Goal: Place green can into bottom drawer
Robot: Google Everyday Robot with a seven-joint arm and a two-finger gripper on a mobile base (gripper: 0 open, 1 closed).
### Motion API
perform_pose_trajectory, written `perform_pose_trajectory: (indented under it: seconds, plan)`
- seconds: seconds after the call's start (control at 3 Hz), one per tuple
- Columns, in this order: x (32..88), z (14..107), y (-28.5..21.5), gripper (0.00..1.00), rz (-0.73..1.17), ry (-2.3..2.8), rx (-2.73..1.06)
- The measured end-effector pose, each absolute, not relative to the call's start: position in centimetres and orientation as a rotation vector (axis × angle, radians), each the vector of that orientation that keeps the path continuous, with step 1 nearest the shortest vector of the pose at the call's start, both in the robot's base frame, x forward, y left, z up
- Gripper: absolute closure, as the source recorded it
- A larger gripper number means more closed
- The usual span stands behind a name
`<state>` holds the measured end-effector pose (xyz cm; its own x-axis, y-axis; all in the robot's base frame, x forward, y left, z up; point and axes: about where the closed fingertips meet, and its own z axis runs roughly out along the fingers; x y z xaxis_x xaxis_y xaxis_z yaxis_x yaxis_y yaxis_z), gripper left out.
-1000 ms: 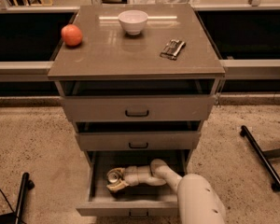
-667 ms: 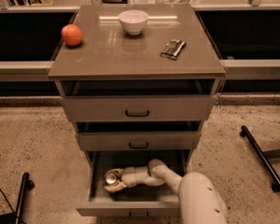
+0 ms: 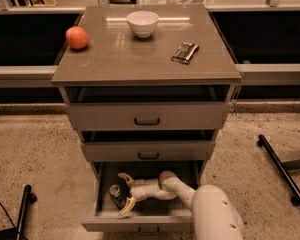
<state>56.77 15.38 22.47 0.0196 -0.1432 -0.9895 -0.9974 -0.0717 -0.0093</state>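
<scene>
The bottom drawer (image 3: 140, 223) is pulled open at the foot of the cabinet. The green can (image 3: 117, 194) stands inside it at the left, dark with a silver top. My gripper (image 3: 124, 193) reaches into the drawer from the right on a white arm. Its pale fingers (image 3: 126, 207) are spread wide on either side of the can, one behind it and one in front. The can appears to rest on the drawer floor between them.
On the cabinet top (image 3: 110, 59) sit an orange-red fruit (image 3: 77, 37), a white bowl (image 3: 142, 23) and a dark snack packet (image 3: 184, 52). The two upper drawers (image 3: 147, 116) are slightly open. A black chair leg (image 3: 282, 170) lies on the floor at right; another black leg (image 3: 23, 209) at left.
The gripper's fingers have spread apart from the can, which now stands lower at the drawer's left. The arm has shifted slightly.
</scene>
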Motion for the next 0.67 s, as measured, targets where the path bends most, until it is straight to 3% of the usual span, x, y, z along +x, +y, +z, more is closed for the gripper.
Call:
perform_pose_trajectory:
  seconds: [0.67]
  plan:
    - [57.5,27.1,13.5,0.00,1.072,1.259,-1.384]
